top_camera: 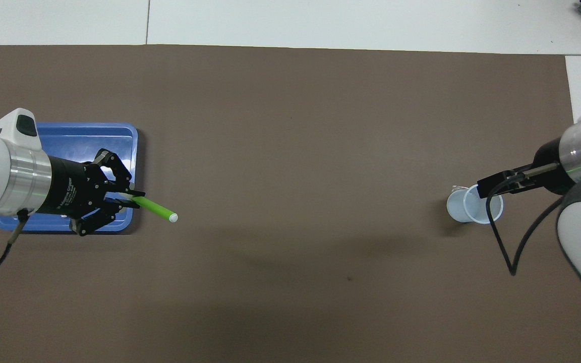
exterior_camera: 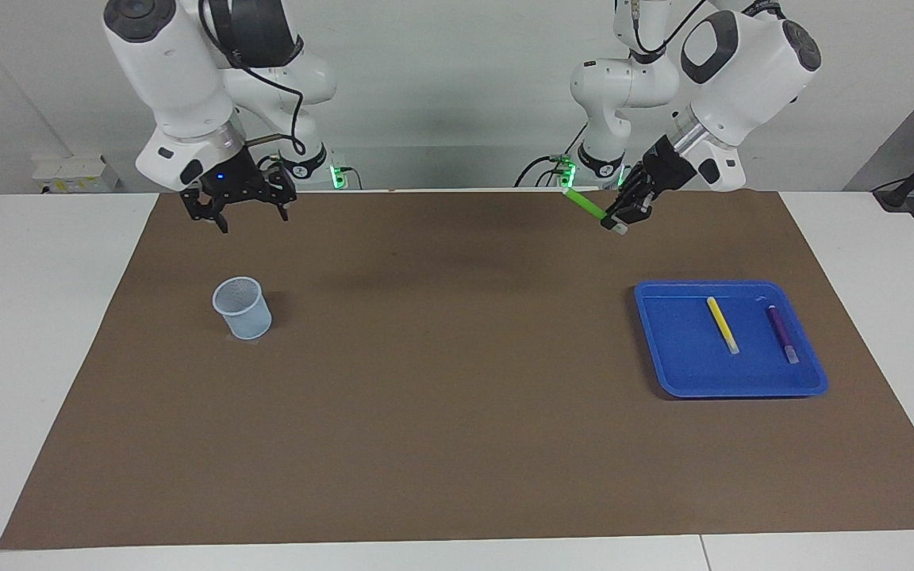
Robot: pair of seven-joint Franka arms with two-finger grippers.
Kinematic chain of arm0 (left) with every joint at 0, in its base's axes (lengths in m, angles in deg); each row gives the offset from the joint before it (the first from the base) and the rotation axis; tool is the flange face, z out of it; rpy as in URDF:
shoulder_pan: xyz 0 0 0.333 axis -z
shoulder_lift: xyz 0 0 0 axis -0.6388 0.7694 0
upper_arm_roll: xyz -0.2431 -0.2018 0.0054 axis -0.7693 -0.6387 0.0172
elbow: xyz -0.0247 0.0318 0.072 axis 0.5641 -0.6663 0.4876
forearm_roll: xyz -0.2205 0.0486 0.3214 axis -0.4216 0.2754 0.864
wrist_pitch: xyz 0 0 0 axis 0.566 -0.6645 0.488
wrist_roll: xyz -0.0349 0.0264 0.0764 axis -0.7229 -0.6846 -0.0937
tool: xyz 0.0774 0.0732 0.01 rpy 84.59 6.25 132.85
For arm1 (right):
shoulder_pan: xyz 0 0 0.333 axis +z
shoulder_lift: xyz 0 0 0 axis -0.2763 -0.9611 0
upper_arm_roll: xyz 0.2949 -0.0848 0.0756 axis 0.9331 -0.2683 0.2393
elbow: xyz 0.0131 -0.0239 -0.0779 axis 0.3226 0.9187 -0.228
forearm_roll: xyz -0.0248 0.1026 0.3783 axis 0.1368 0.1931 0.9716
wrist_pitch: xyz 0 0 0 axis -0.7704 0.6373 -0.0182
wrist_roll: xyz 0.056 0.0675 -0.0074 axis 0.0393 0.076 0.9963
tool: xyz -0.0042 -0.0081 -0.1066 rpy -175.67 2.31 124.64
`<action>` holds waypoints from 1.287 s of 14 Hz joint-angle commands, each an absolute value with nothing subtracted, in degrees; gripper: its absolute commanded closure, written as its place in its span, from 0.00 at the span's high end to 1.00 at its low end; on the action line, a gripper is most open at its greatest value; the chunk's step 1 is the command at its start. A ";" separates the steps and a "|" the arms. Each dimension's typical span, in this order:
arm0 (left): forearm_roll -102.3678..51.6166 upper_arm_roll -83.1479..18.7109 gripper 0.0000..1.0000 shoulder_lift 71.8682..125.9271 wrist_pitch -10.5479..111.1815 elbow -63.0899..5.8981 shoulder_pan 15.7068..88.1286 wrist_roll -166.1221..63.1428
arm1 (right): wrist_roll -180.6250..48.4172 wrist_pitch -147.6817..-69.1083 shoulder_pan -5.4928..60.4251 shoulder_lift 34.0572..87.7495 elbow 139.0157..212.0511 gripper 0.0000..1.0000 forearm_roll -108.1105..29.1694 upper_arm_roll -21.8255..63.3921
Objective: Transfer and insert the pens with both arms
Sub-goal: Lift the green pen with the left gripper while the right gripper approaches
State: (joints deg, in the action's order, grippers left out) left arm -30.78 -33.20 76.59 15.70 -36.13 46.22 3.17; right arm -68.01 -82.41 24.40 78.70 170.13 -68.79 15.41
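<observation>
The left gripper (exterior_camera: pixel 618 222) was clamped on the green pen (exterior_camera: pixel 586 203), raised in the air over the brown mat (exterior_camera: pixel 441 396) near the robots' edge of it, off the blue tray (exterior_camera: pixel 687 373). It gripped the pen near one end; the rest slanted out toward the middle of the surface, its tip pale in the overhead view. The yellow pen (exterior_camera: pixel 721 324) and the purple pen (exterior_camera: pixel 781 333) lay side by side in the tray, apart from each other, at the left arm's end of the surface.

The right gripper (exterior_camera: pixel 250 216) hung with its fingers spread wide and holding nothing, above the mat; the pale blue cup (exterior_camera: pixel 242 308) stood upright on the mat at the right arm's end.

White lettering ran along the left gripper's black body in the overhead view, too small to read.
</observation>
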 commanded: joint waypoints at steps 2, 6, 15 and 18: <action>-37.84 -32.53 0.00 70.57 18.36 -44.89 46.82 4.26 | -67.68 -82.29 27.29 79.41 170.13 1.00 -60.96 15.69; -41.89 -32.62 0.00 67.66 24.24 -50.61 49.36 8.46 | -74.60 -88.34 29.39 80.02 172.67 1.00 -51.37 16.13; -46.29 -32.62 0.00 67.48 33.57 -52.64 57.28 17.71 | -110.82 -100.38 39.42 82.04 180.31 1.00 -34.66 16.40; -48.22 -32.71 0.00 67.04 34.27 -53.34 57.37 17.71 | -117.50 -109.16 42.40 81.87 184.10 1.00 -29.12 16.40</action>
